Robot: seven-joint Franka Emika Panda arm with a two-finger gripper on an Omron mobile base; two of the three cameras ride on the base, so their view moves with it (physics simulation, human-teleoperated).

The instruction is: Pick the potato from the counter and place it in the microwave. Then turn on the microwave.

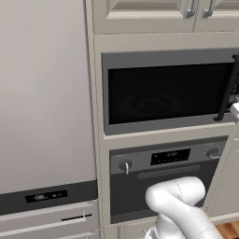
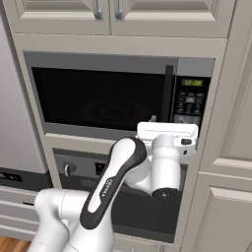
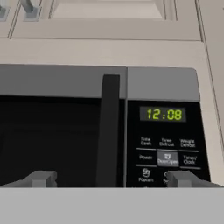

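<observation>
Two fingers [image 3: 43, 178] stand wide apart with nothing between them, the gripper [image 3: 111, 179] facing the front of the microwave [image 2: 118, 98] from close by. One fingertip rises before the dark glass left of the microwave's vertical black handle [image 3: 108, 131]; the other rises before the keypad [image 3: 166, 159] to the handle's right, under the green clock [image 3: 163, 114]. In the right base view the white hand [image 2: 167, 134] hangs level with the microwave's lower right corner, just above the oven [image 2: 74, 170].

The microwave door looks shut, and a faint ringed plate [image 1: 149, 103] shows through the glass. I cannot make out the potato behind that dark glass, so I cannot tell where it is.

Judging by the closed door and the hand aimed at the controls, the step in hand is likely switching the microwave on. To do it well, one fingertip should meet the start button squarely, not straddle two keys. The lower row of the keypad is partly hidden behind the fingertip and its labels are too small to read, so the aim needs care. Push straight in along the hand's axis and gently, keeping clear of the handle.
</observation>
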